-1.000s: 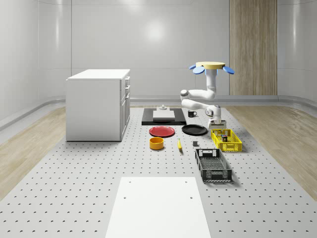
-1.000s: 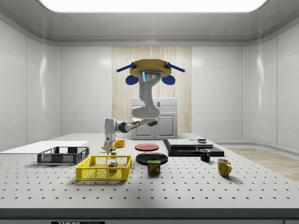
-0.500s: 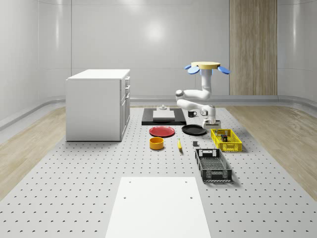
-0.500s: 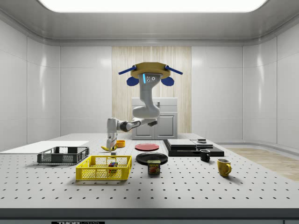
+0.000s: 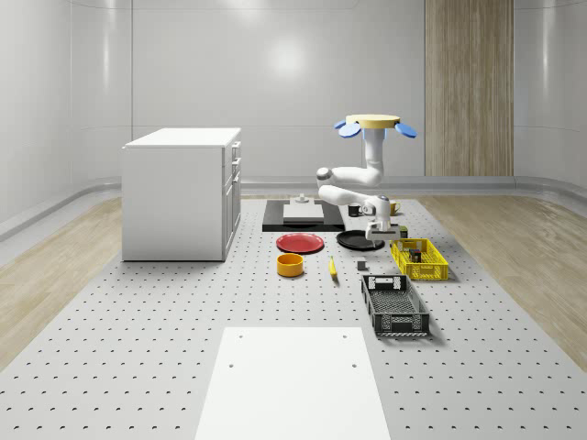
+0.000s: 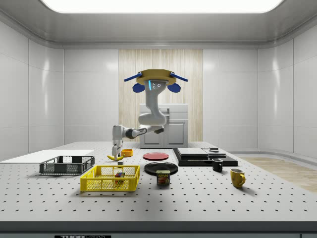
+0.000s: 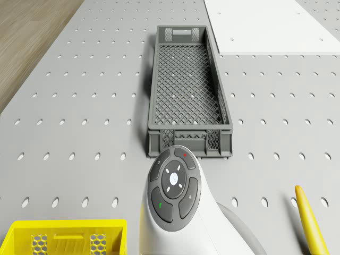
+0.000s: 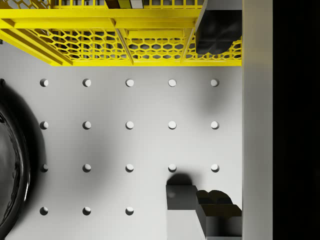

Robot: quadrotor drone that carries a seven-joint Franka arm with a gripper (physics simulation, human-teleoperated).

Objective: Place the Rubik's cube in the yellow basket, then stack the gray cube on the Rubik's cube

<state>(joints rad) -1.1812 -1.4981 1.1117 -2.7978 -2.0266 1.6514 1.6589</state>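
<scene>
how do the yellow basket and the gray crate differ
The yellow basket holds the Rubik's cube; the gray crate holds nothing. In the whole-scene view the basket lies farther back, beside the black plate, and the crate nearer the white board. Both are long, open-topped, with lattice walls.

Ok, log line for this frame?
Rubik's cube: in yellow basket | gray cube: on table | claw: open, beside basket | drone: hovering over table

Gray crate near white mat; red plate beside black plate; orange bowl; banana, probably.
</scene>
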